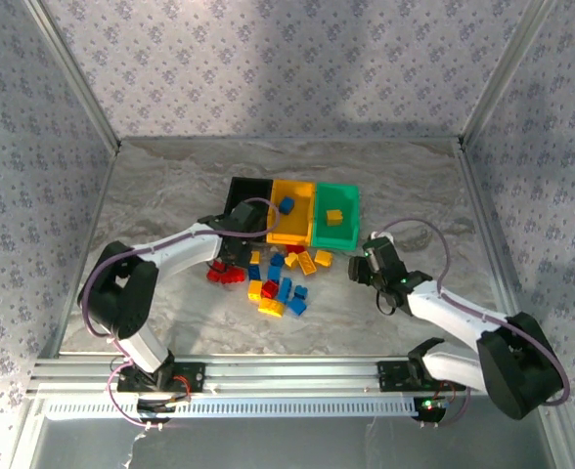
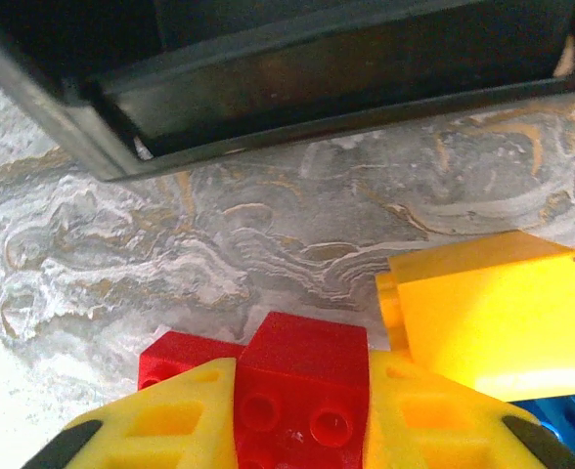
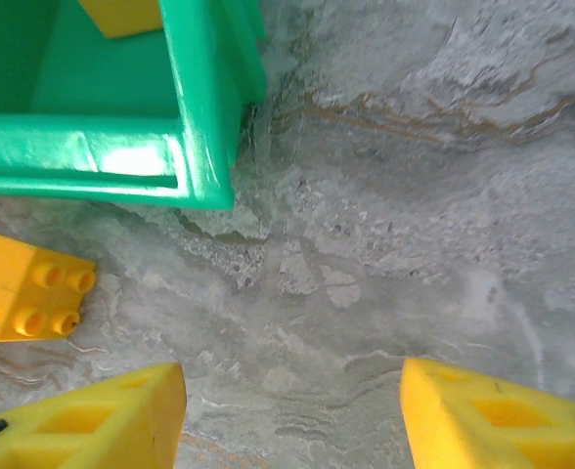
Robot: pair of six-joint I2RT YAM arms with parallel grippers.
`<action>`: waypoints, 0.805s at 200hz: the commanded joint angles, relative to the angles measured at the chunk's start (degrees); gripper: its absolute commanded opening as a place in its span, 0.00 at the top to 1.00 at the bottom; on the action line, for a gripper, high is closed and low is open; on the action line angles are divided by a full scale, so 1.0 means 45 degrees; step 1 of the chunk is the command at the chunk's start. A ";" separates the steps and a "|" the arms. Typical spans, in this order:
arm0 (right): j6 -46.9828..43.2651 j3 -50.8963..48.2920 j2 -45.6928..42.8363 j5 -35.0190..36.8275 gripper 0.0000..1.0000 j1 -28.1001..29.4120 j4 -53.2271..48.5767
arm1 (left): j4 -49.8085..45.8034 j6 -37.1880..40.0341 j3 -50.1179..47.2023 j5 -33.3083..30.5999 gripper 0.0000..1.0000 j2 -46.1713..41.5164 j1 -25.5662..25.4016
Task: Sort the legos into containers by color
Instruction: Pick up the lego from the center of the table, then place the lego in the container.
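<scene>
Snagging worries us: our left gripper [image 2: 302, 435] is closing on a red brick [image 2: 307, 357] touching a neighbour [image 2: 175, 354] that could drag along. Our right gripper [image 3: 292, 410] hangs parted, empty.

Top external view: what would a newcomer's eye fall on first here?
A bright heap of red, blue and yellow legos lies mid-table, before the black bin, yellow-orange bin and green bin. At its left edge the left end effector is closing on a red lego.
</scene>
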 commanded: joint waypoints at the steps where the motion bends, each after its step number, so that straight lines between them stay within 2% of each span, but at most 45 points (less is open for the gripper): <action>1: -0.0441 0.0698 -0.0797 -0.0100 0.39 -0.0289 -0.1351 | -0.0665 -0.0129 0.0515 -0.0270 0.75 -0.0199 -0.0064; 26: -0.0680 0.0658 -0.1425 -0.0837 0.38 -0.1234 -0.1717 | -0.0974 -0.0202 0.1079 -0.0133 0.76 -0.0830 -0.0072; 59: -0.0687 0.0014 -0.1548 -0.2576 0.38 -0.2714 -0.1086 | -0.1084 -0.0060 0.2214 -0.0255 0.76 -0.1334 -0.0086; 81: -0.0634 -0.0049 -0.1508 -0.2737 0.38 -0.2912 -0.0980 | -0.0882 0.0270 0.3167 -0.0609 0.76 -0.0998 -0.0023; 106: -0.0637 -0.0102 -0.1264 -0.3073 0.38 -0.2909 -0.0738 | -0.1104 0.0634 0.4578 -0.1505 0.75 0.0262 0.0113; 114: -0.0654 -0.0055 -0.1160 -0.3115 0.38 -0.2917 -0.0742 | -0.1180 0.0693 0.4957 -0.1886 0.71 0.0671 0.0153; 131: -0.0668 -0.0053 -0.1037 -0.3327 0.38 -0.2887 -0.0646 | -0.1890 0.0714 0.5687 -0.2246 0.53 0.1402 0.0165; 161: -0.0882 0.0046 -0.0939 -0.3582 0.38 -0.2490 -0.0657 | -0.1477 0.0460 0.5014 -0.1648 0.38 0.0949 0.0042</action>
